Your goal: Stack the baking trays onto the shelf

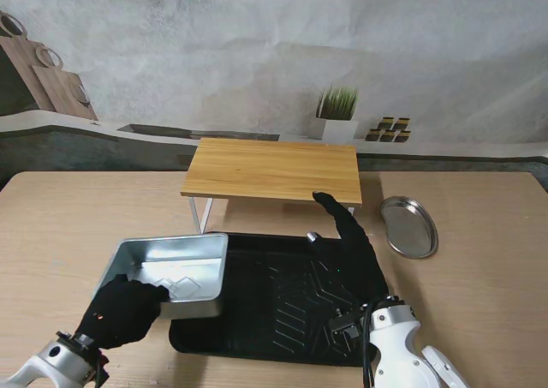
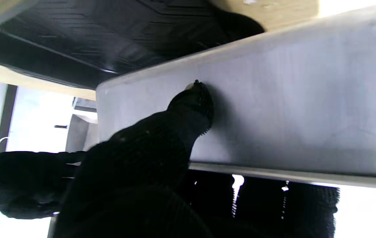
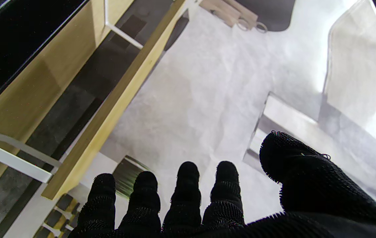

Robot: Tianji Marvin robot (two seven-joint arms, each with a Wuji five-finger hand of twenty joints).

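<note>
A deep silver baking tray [image 1: 184, 264] is at the left, its right end overlapping a wide black tray [image 1: 282, 307] that lies in front of me. My left hand [image 1: 124, 311] is shut on the silver tray's near wall [image 2: 290, 109], with the thumb [image 2: 191, 105] pressed against the wall and the fingers curled past the rim. My right hand [image 1: 347, 234] hovers open over the black tray's far right part, fingers [image 3: 188, 185] straight and apart and pointing at the wooden shelf [image 1: 270, 170]. The shelf's top is bare, and its edge [image 3: 115, 99] shows in the right wrist view.
A small oval silver dish [image 1: 409, 225] lies on the table right of the shelf. A potted plant [image 1: 336, 114] and small dark blocks [image 1: 390, 129] stand behind the shelf by the wall. The shelf stands on white metal legs [image 1: 204, 214].
</note>
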